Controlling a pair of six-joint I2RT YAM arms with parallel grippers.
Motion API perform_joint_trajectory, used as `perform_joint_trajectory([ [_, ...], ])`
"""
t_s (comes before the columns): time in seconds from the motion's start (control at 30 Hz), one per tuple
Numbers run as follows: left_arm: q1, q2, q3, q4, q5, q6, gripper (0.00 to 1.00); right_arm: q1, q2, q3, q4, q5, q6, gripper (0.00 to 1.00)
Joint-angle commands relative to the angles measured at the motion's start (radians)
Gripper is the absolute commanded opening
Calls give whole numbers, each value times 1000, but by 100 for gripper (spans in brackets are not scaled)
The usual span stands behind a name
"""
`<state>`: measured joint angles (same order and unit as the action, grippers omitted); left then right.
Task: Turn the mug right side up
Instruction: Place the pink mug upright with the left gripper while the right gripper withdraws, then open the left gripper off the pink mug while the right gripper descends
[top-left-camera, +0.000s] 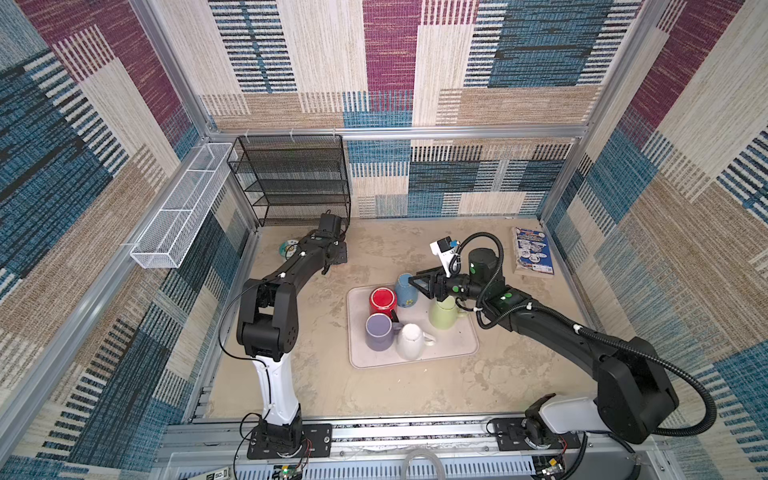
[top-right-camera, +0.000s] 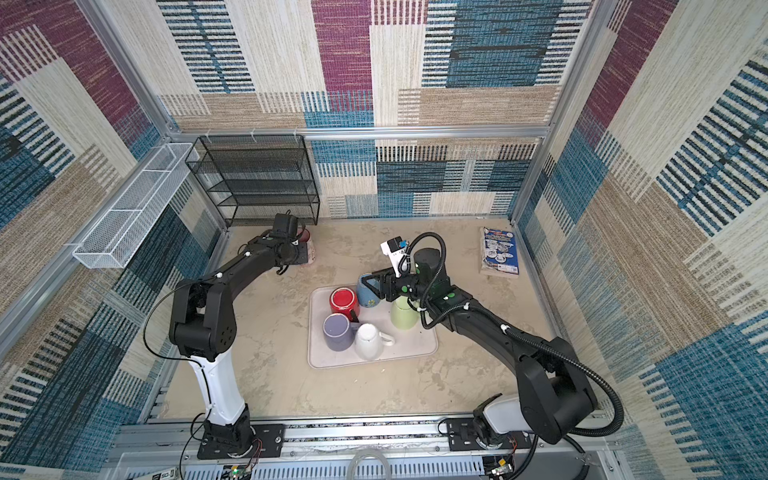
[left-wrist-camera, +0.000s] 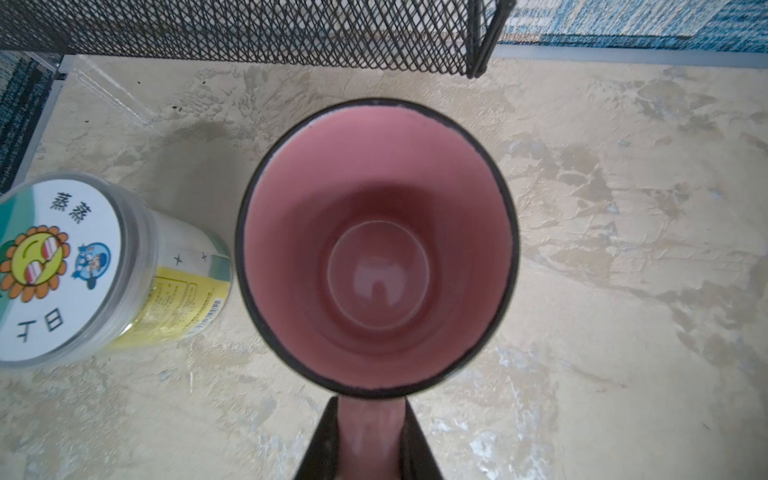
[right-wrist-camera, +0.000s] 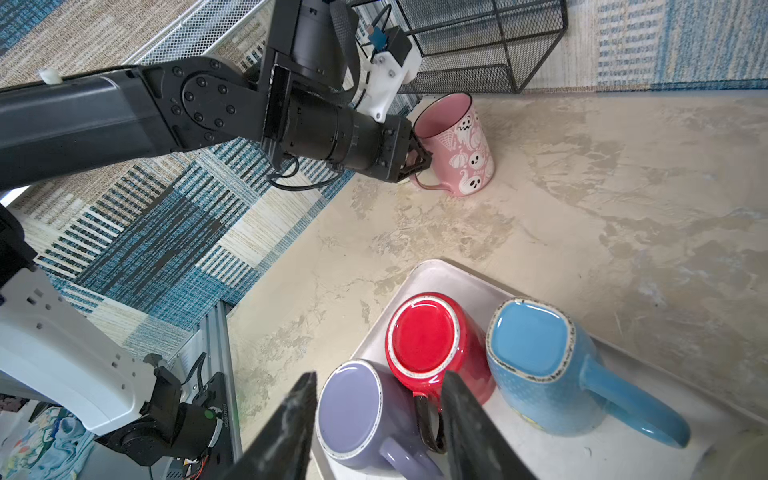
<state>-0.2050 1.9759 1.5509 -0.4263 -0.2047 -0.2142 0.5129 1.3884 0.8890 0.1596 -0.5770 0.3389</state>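
Beside rack (left-wrist-camera: 249, 33), upright pink mug (left-wrist-camera: 376, 249), left tool (left-wrist-camera: 368, 415) gripping

The beige mottled worktop (top-left-camera: 374, 395) carries a pale rectangular plastic tray (top-left-camera: 455, 347) near its centre. A black wire-mesh rack (top-left-camera: 291, 178) fills the far left corner, with a lidded plastic tub (left-wrist-camera: 62, 266) and a pink ghost-printed mug (right-wrist-camera: 457, 145), mouth up, before it. A blue printed packet (top-left-camera: 534, 251) lies by the far right corner.

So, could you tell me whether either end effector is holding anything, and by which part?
The left end effector grips the pink mug by its handle; the mug is upright. The right end effector is open and holds nothing.
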Motion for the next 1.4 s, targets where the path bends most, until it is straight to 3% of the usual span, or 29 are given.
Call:
perform_joint_trajectory([
  [0.0,1,-11,-20,19,-4,18,0,0,-9,4,31,-16,2,52],
  [0.13,1,-18,-39,17,-8,10,4,1,-26,-1,31,-9,2,56],
  [0.7,-1,-103,-103,2,21,24,49,1,-87,-13,18,-11,-38,69],
  [0.93,-1,-184,-125,-18,49,-6,63,1,-100,57,-112,59,-75,71],
  [1.03,0,-245,-133,-30,73,-28,74,2,-110,87,-187,92,-92,72],
  [1.07,-1,-267,-135,-40,82,-40,82,1,-112,93,-208,100,-98,72],
  [1.1,-1,-289,-133,-57,92,-57,98,1,-117,100,-234,113,-105,72],
  [1.37,-5,-517,-208,-142,218,-138,99,54,-130,166,-468,251,-195,71],
])
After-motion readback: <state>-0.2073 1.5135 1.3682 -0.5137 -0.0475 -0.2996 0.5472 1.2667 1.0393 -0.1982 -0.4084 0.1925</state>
